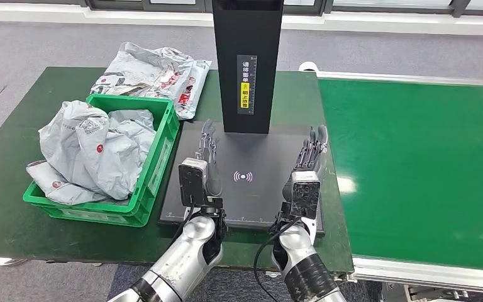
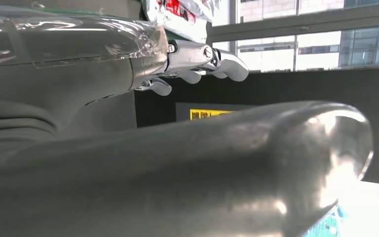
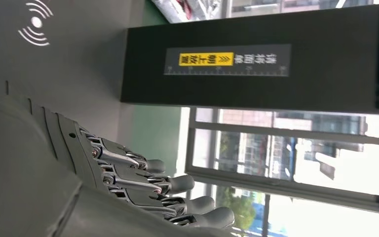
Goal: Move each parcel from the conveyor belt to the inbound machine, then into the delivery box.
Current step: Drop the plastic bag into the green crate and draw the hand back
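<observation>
Both hands hover over the black inbound machine pad (image 1: 245, 201), empty, fingers stretched forward. My left hand (image 1: 206, 157) is at the pad's left side, my right hand (image 1: 308, 160) at its right side; the wireless mark (image 1: 243, 177) lies bare between them. The machine's black post (image 1: 248, 60) with a yellow label rises behind the pad. Several grey parcels (image 1: 91, 151) fill the green delivery box (image 1: 157, 157) to the left. Another grey parcel (image 1: 154, 75) lies on the table behind the box. The green conveyor belt (image 1: 415, 163) on the right carries no parcel. The right wrist view shows that hand (image 3: 128, 177) with straight fingers, and the post (image 3: 256, 64).
The box and machine stand on a dark green table (image 1: 12, 214) whose front edge is near my arms. The conveyor's metal frame (image 1: 427, 274) runs along the right front. Grey floor lies beyond the table.
</observation>
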`<state>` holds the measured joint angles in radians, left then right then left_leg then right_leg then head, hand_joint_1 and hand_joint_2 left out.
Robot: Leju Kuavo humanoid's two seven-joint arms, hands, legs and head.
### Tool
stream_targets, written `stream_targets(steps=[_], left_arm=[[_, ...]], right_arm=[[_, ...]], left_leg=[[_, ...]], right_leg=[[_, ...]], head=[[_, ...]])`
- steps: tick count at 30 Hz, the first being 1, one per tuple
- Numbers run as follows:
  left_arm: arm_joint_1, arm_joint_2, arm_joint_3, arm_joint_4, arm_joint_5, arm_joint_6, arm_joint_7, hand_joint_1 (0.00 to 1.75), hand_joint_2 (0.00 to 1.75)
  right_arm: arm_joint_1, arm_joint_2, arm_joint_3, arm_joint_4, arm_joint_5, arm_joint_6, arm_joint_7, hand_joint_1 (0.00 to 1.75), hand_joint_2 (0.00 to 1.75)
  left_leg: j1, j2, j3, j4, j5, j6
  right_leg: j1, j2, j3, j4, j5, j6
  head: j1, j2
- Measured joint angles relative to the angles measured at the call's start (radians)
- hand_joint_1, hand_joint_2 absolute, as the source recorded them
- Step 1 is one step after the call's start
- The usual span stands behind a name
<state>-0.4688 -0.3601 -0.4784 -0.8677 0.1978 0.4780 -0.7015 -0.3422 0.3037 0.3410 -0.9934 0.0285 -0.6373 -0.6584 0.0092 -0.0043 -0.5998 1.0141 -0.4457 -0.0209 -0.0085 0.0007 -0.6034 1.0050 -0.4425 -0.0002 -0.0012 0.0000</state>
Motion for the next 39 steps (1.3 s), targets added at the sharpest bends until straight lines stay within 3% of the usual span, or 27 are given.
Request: stream_targets(steps=[7,15,20,28,39], left_arm=[[-0.002,0.000,-0.020,-0.002,0.018,0.005,0.000,0.00,0.00],[-0.002,0.000,-0.023,-0.007,0.030,0.008,0.000,0.00,0.00],[-0.002,0.000,-0.027,-0.009,0.068,0.005,0.000,0.00,0.00],[-0.001,0.000,-0.032,-0.029,0.086,-0.015,0.000,0.00,0.00],[0.003,0.000,-0.032,-0.077,0.064,-0.036,0.000,0.00,0.00]], right_arm=[[-0.014,0.005,-0.008,0.032,-0.057,0.039,0.001,0.00,0.00],[-0.024,0.018,-0.023,0.045,-0.073,0.021,-0.029,0.00,0.00],[-0.024,0.029,-0.034,0.047,0.029,-0.050,-0.042,0.00,0.00],[-0.017,0.039,-0.058,0.033,0.169,-0.063,-0.045,0.00,0.00],[-0.005,0.039,-0.076,-0.030,0.213,-0.063,-0.045,0.00,0.00]], left_leg=[[0.000,0.000,0.000,0.000,0.000,0.000],[0.000,0.000,0.000,0.000,0.000,0.000],[0.000,0.000,0.000,0.000,0.000,0.000],[0.000,0.000,0.000,0.000,0.000,0.000],[0.000,0.000,0.000,0.000,0.000,0.000]], right_leg=[[0.000,0.000,0.000,0.000,0.000,0.000],[0.000,0.000,0.000,0.000,0.000,0.000],[0.000,0.000,0.000,0.000,0.000,0.000],[0.000,0.000,0.000,0.000,0.000,0.000],[0.000,0.001,0.000,0.000,0.000,0.000]], head=[[0.000,0.000],[0.000,0.000],[0.000,0.000],[0.000,0.000],[0.000,0.000]])
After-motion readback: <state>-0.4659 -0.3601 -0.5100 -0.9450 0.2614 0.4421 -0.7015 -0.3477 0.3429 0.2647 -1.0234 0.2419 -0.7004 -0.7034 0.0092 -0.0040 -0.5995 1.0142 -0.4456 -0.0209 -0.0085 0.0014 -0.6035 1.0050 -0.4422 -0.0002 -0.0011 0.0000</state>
